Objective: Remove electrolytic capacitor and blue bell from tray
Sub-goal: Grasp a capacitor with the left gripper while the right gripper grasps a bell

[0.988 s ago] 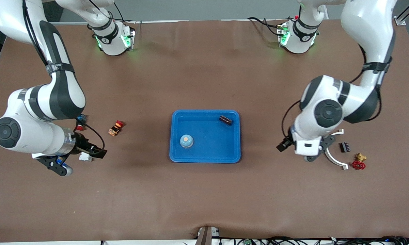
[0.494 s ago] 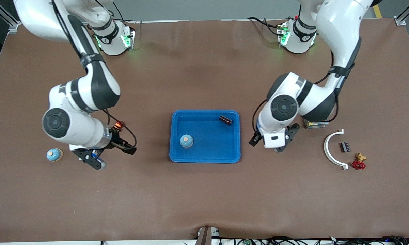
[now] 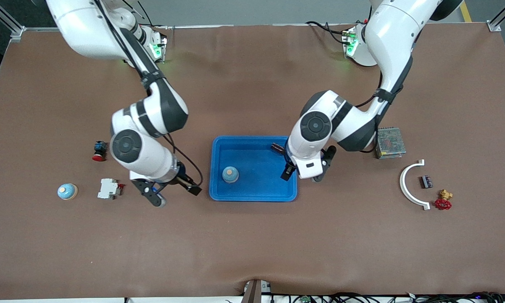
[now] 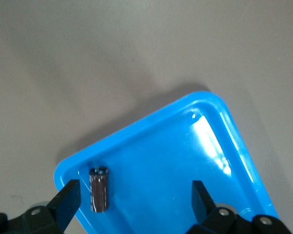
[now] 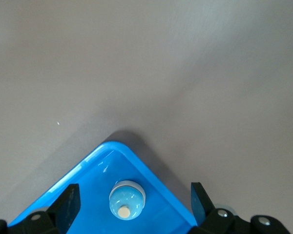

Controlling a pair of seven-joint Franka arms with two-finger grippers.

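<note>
A blue tray [image 3: 253, 197] lies mid-table. In it stands a light-blue bell [image 3: 230, 174] with a tan button, and a dark cylindrical capacitor [image 3: 277, 148] lies in the corner toward the left arm. My left gripper [image 3: 309, 170] hangs open over the tray's edge at that end. In the left wrist view the capacitor [image 4: 99, 189] lies just inside one of the gripper's fingers [image 4: 68, 202], untouched. My right gripper [image 3: 155, 195] hangs open over the table beside the tray's end toward the right arm. The right wrist view shows the bell [image 5: 127, 200] between the open gripper [image 5: 134, 202] jaws, well below them.
Toward the right arm's end lie a second bell [image 3: 67, 191], a white breaker [image 3: 109, 188] and a red push button [image 3: 99, 150]. Toward the left arm's end lie a metal power supply [image 3: 389, 143], a white curved piece [image 3: 412, 185], a small black capacitor [image 3: 426, 182] and a red valve [image 3: 442, 201].
Both arms have swung in from the table's ends toward the tray. Both grippers stayed open and empty. The bell and capacitor in the tray have not moved.
</note>
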